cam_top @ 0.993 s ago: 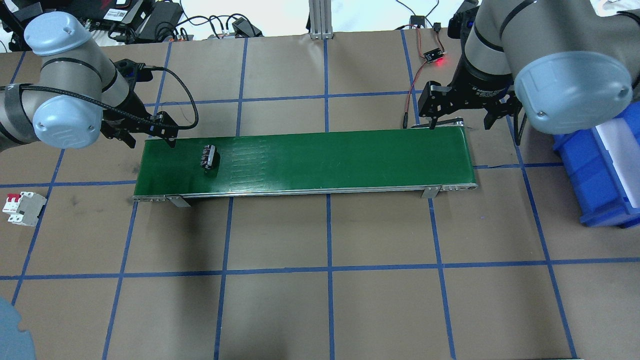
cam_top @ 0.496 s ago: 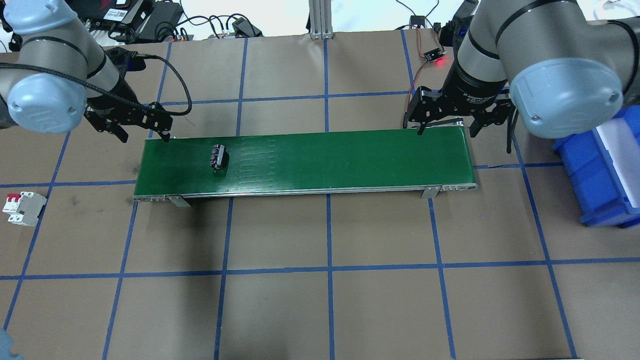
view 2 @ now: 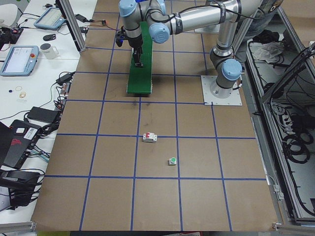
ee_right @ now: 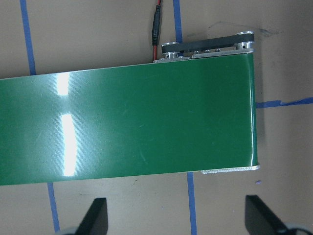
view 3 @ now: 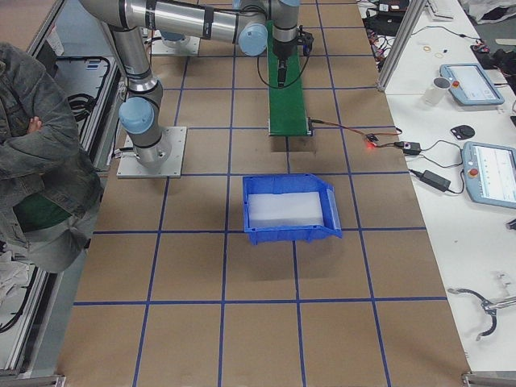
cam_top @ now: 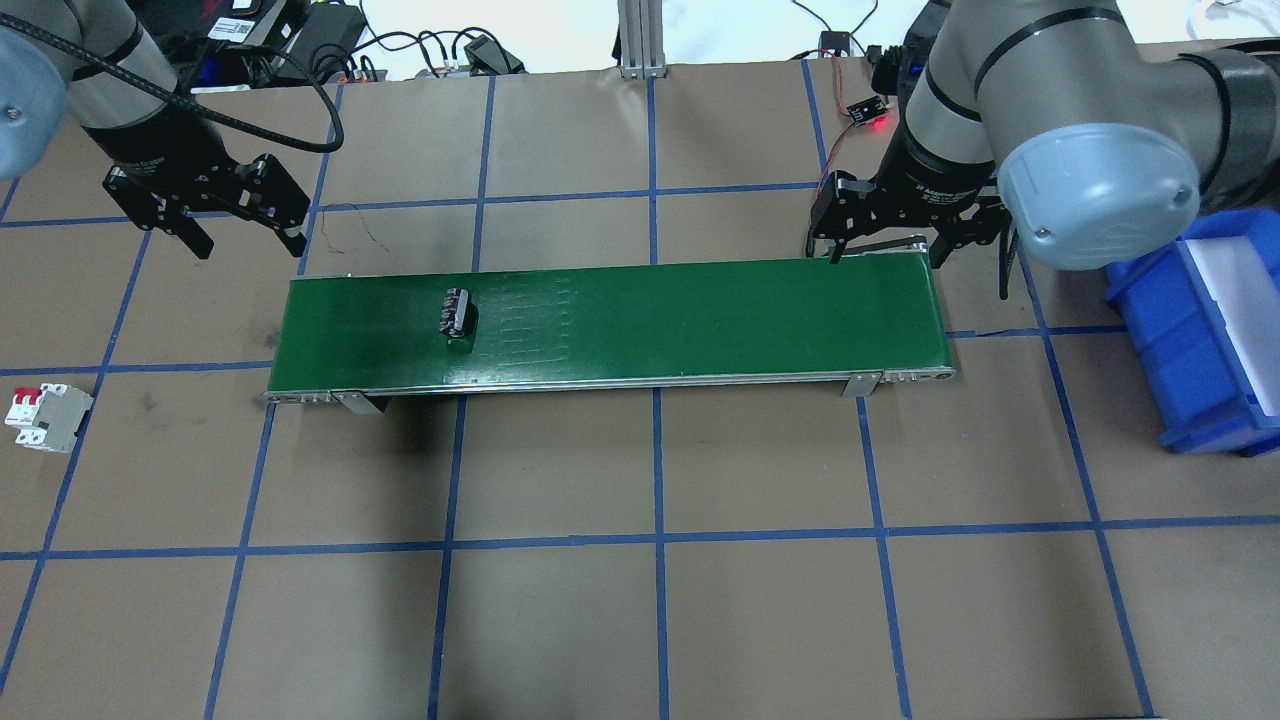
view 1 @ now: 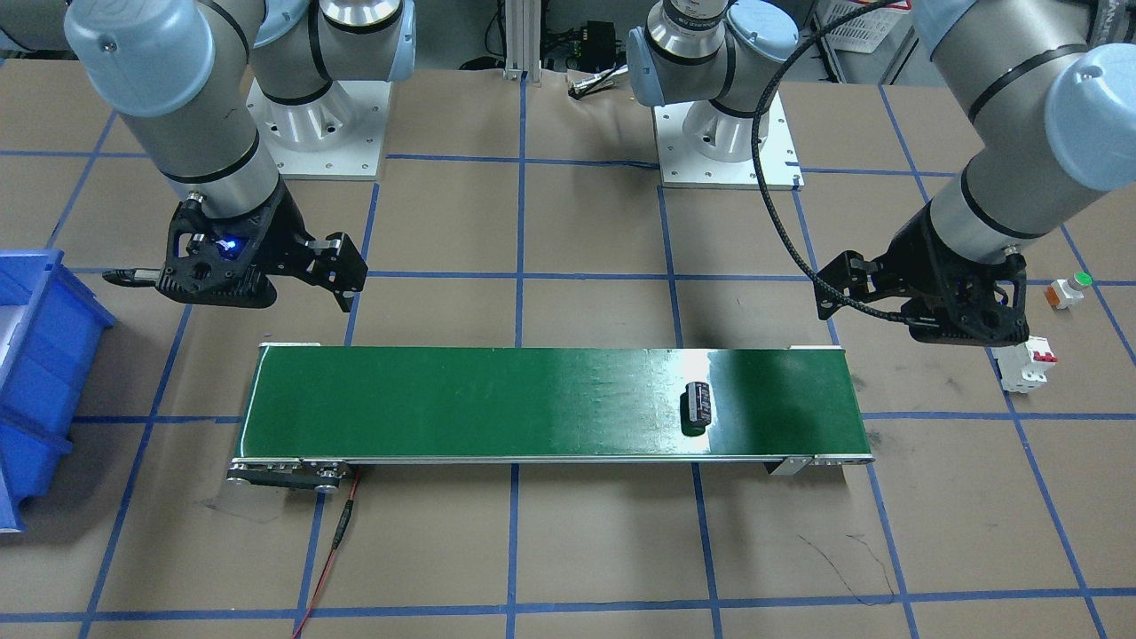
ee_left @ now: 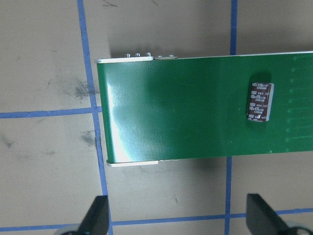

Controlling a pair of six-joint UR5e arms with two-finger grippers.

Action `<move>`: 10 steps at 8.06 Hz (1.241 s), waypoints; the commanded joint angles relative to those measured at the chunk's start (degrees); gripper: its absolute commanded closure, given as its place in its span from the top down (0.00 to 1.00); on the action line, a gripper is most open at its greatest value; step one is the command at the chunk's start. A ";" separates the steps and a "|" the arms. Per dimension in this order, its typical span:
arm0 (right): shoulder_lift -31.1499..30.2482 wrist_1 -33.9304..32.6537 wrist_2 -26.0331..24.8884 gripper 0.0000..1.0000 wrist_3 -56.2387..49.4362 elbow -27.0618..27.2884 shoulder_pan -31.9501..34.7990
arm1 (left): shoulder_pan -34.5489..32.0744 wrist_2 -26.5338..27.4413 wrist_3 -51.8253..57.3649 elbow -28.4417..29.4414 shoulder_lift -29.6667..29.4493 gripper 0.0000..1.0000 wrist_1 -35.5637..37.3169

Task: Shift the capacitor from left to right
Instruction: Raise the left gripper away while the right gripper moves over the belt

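In the wrist views only fingertips show, cut off by the lower edge. The capacitor lies on its side near the green belt's left end, farther right than before. The left gripper, fingers spread, has drawn back from the belt's far left corner. The right gripper, likewise spread, hangs over the far right corner.

Glossy green belt on a silvery metal frame; matt brown paper table; capacitor dark, plastic-sleeved.
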 commanded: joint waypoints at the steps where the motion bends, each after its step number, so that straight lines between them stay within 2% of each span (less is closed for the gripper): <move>1: 3.36 -2.28 0.31 1.00 -0.91 0.03 -1.73 | -1.60 -0.21 -0.04 1.89 -0.01 1.00 -2.48; 3: 5.99 -5.52 3.11 1.00 -0.91 0.12 -1.74 | -1.60 -0.21 0.05 1.89 -0.19 1.00 -2.49; 5: 9.33 -9.99 5.57 1.00 -7.80 0.30 -1.65 | -1.69 -0.39 0.05 1.89 0.42 1.00 -2.49; 8: 10.48 -11.24 6.11 1.00 -8.03 0.82 -1.65 | -1.78 -0.56 0.13 1.89 -0.19 1.00 -2.40; 10: 11.01 -11.51 10.32 1.00 -7.68 2.48 -1.65 | -1.78 -0.56 0.22 1.54 -0.28 1.00 -2.22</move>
